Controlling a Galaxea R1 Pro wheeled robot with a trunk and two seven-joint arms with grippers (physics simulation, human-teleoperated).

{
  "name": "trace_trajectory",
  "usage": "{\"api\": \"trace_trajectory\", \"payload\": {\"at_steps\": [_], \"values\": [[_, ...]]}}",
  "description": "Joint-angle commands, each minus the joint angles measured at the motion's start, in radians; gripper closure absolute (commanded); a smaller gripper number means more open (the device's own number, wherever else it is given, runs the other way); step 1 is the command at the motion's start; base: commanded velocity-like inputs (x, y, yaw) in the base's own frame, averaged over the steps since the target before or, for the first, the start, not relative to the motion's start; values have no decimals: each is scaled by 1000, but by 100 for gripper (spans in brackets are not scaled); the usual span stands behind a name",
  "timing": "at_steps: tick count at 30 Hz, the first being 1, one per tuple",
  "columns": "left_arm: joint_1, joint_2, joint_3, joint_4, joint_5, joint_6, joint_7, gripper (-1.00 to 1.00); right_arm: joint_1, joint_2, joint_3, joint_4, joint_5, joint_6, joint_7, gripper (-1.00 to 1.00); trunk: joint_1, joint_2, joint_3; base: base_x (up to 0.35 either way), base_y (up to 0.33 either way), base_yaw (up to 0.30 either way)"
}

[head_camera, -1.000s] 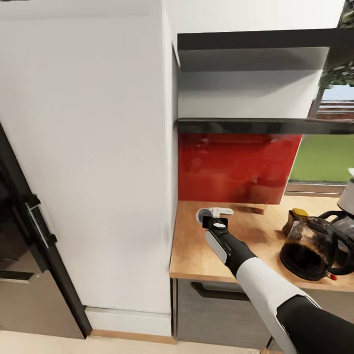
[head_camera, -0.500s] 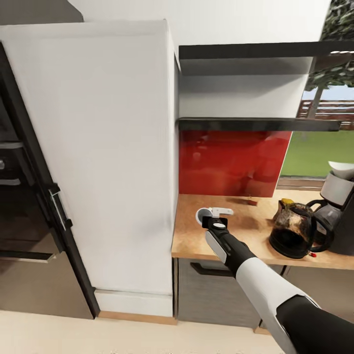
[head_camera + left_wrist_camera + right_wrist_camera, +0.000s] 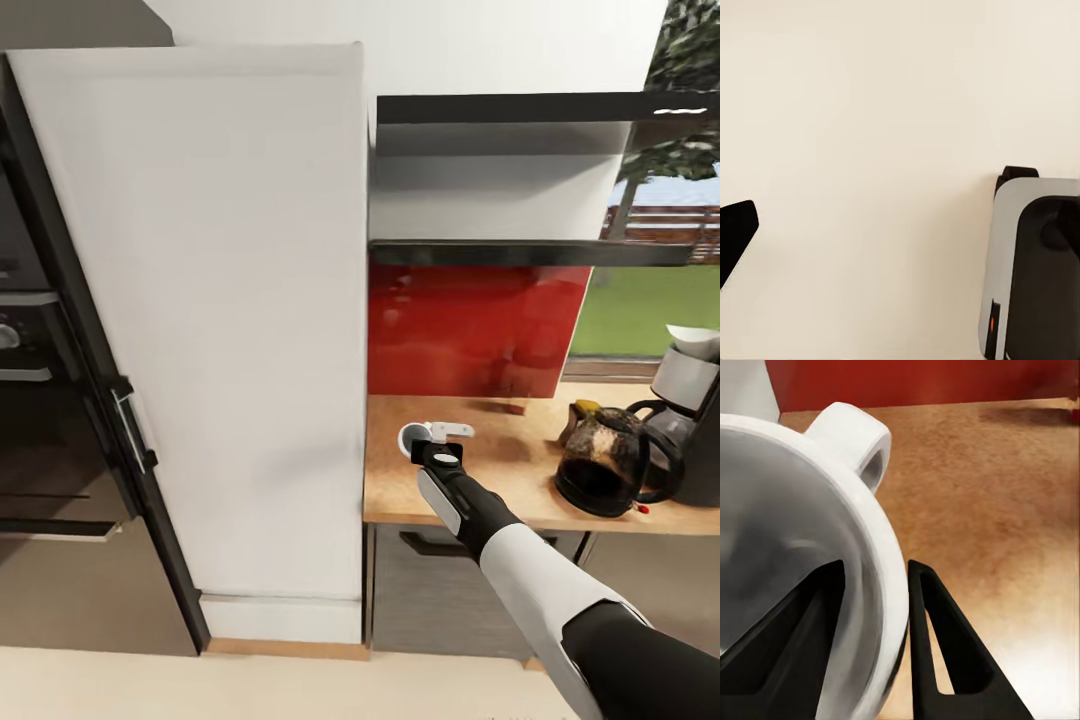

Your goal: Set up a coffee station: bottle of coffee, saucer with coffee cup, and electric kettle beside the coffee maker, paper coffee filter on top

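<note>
My right gripper (image 3: pixel 424 442) is shut on the white coffee cup (image 3: pixel 411 437), held just above the left end of the kitchen countertop (image 3: pixel 500 490). In the right wrist view one black finger (image 3: pixel 937 637) sits outside the coffee cup's (image 3: pixel 787 510) rim and the other inside. The dark electric kettle (image 3: pixel 605 465) stands at the right, with the bottle of coffee (image 3: pixel 582 411) behind it. The coffee maker (image 3: pixel 693 425) is at the right edge, the paper coffee filter (image 3: pixel 697 342) on top of it. The kitchen shelf (image 3: pixel 530 252) hangs above. The saucer is out of view.
A tall white cabinet (image 3: pixel 220 330) borders the countertop's left end, with a dark oven (image 3: pixel 40 420) beyond it. A red backsplash (image 3: pixel 470 330) runs behind the counter. The left wrist view looks down on pale floor (image 3: pixel 870 150) and part of the robot's base (image 3: pixel 1035 270).
The camera has shifted, so the kettle and coffee maker look smaller and farther off, and the oven shows at the left. The right gripper still holds the cup.
</note>
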Motion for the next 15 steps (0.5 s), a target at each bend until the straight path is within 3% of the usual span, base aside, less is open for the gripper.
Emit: {"api": "trace_trajectory", "payload": {"at_steps": [1, 10, 15], "values": [[0, 0, 9, 1, -10, -4, -1, -100, -1, -1, 6, -1, -5, 4, -6, 100, 1, -2, -1, 0, 38, -243], [0, 0, 9, 1, -10, -4, -1, -100, -1, -5, 7, -1, -5, 7, -5, 100, 1, -2, 7, 0, 8, -258], [0, 0, 9, 1, -10, -5, -2, -100, 0, -26, 9, -3, -5, 24, 18, 100, 1, -2, 11, 0, 0, -263]]}}
